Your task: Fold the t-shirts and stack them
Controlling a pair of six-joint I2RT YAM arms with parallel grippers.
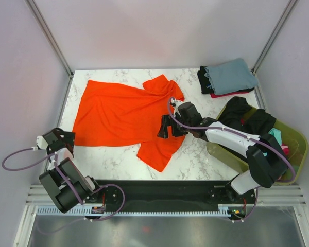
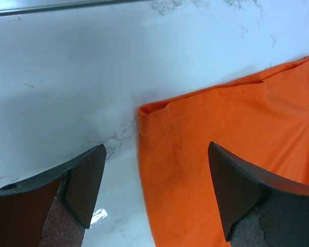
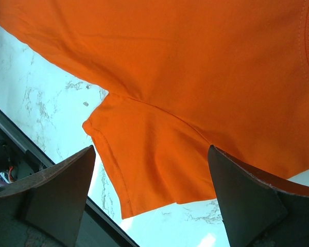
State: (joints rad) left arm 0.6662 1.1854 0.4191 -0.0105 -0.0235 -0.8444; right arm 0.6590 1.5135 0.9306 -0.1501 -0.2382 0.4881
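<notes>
A bright orange t-shirt (image 1: 118, 116) lies spread flat on the marble table (image 1: 118, 159), collar toward the right. My left gripper (image 1: 67, 139) hangs open just above the shirt's near-left hem corner (image 2: 149, 110). In the left wrist view that gripper (image 2: 157, 193) straddles the cloth's edge, one finger over bare marble and the other over orange cloth (image 2: 237, 128). My right gripper (image 1: 164, 129) is open above the near sleeve (image 3: 149, 159), and in its wrist view the gripper (image 3: 152, 198) holds nothing. Folded t-shirts form a stack (image 1: 230, 76) at the back right, grey-blue on top.
An olive-green basket (image 1: 296, 141) stands at the right edge with black (image 1: 244, 116), teal and pink clothes in it. Black and red folded shirts (image 1: 206, 82) lie under the grey-blue one. The table's near edge meets a black rail (image 1: 159, 190).
</notes>
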